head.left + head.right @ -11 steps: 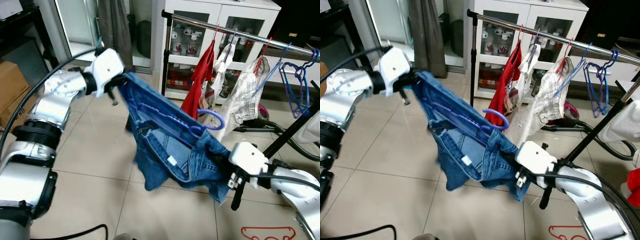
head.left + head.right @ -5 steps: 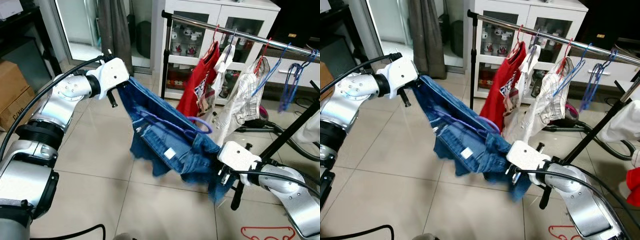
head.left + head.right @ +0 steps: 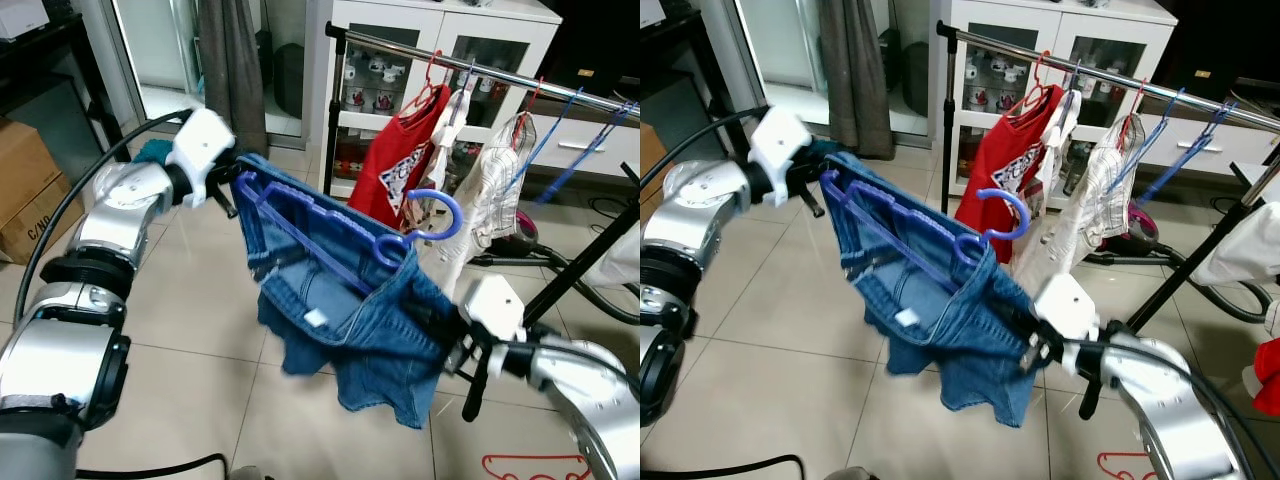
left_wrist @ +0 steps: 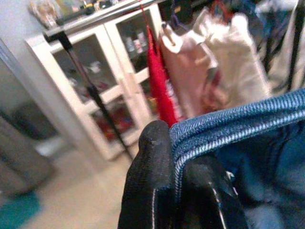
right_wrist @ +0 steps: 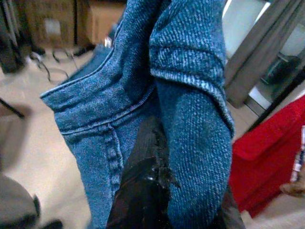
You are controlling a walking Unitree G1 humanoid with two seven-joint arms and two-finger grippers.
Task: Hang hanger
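Between both end effectors, prob. clamped: jeans

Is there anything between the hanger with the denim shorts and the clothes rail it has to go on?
Nothing visible blocks the blue hanger from the rail's bare left stretch. Rightward, the red shirt and white garments crowd the rail.

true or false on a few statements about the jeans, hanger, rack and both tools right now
1. The blue denim shorts are stretched between the left tool and the right tool. True.
2. The purple plastic hanger already hangs on the metal clothes rail. False: its hook is below the rail, apart from it.
3. A red t-shirt hangs on the rail. True.
4. The left tool is open and holds nothing. False: it is shut on the denim waistband.
5. The shorts lie on the tiled floor. False: they are held above it.
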